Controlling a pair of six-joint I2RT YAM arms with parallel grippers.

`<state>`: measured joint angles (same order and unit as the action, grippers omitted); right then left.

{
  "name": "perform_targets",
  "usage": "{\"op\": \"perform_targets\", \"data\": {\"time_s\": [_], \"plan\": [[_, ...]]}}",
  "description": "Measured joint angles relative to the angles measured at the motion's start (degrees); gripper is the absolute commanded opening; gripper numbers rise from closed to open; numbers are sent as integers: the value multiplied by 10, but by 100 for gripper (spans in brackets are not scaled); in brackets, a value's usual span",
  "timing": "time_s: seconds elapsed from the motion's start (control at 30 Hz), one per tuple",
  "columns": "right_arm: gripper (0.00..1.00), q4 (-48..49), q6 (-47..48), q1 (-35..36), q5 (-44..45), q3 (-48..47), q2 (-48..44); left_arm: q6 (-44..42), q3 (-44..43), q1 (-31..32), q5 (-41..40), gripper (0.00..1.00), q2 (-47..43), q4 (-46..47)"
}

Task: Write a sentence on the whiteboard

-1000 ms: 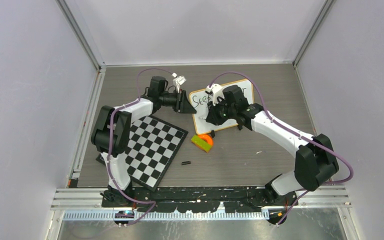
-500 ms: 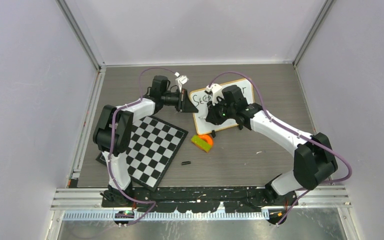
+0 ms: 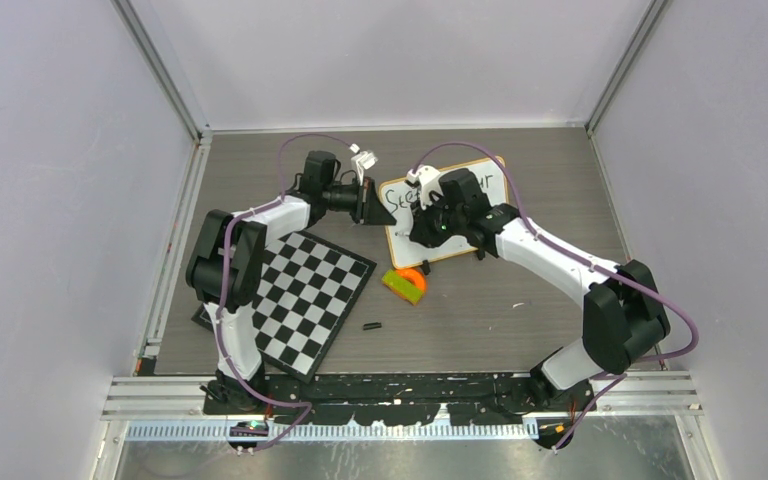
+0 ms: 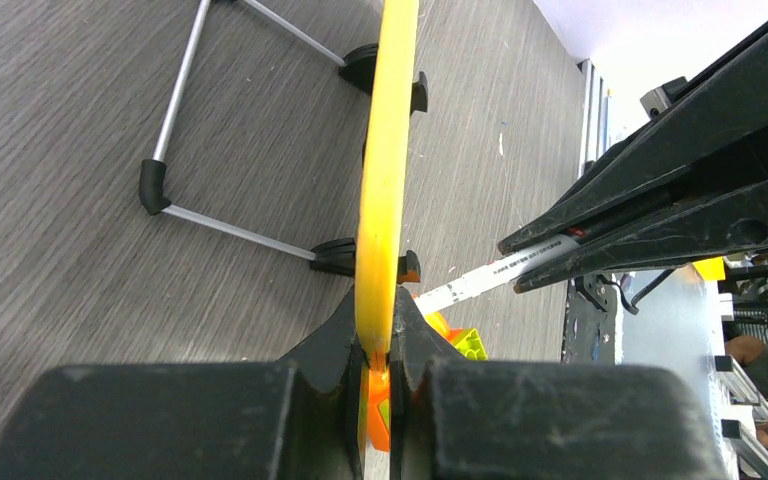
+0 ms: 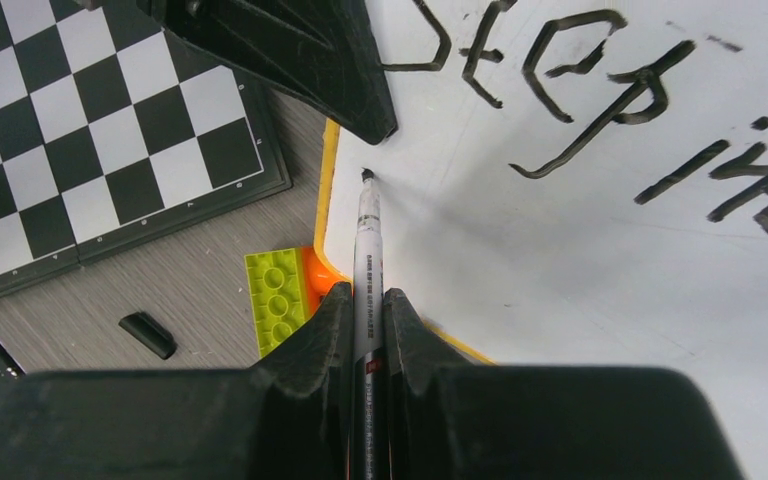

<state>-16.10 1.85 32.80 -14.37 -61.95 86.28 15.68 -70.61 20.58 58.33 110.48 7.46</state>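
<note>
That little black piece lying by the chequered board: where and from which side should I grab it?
Probably from straight above, jaws across the middle of the black piece: it lies flat on the table, short and oblong, apart from the chequered board and the green brick.

place: robot test cell in a lab | walls: plain pale panels (image 3: 60, 200) on 3 sides | frame: bare aluminium posts (image 3: 163, 75) at the back corners | base: grey wood-grain surface (image 3: 520, 330) | rig: 2 white arms (image 3: 280, 212) bolted to a black rail (image 3: 410, 388) at the near edge
</note>
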Motion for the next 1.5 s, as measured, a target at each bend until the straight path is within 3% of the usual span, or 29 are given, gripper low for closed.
{"op": "perform_targets", "data": {"time_s": [0.97, 1.5], "plan": [[0, -26, 13, -2, 5, 6, 0, -12, -4, 0, -2, 0, 0, -9], [0, -50, 13, 31, -14, 11, 12, -13, -5, 0, -2, 0, 0, -12]]}}
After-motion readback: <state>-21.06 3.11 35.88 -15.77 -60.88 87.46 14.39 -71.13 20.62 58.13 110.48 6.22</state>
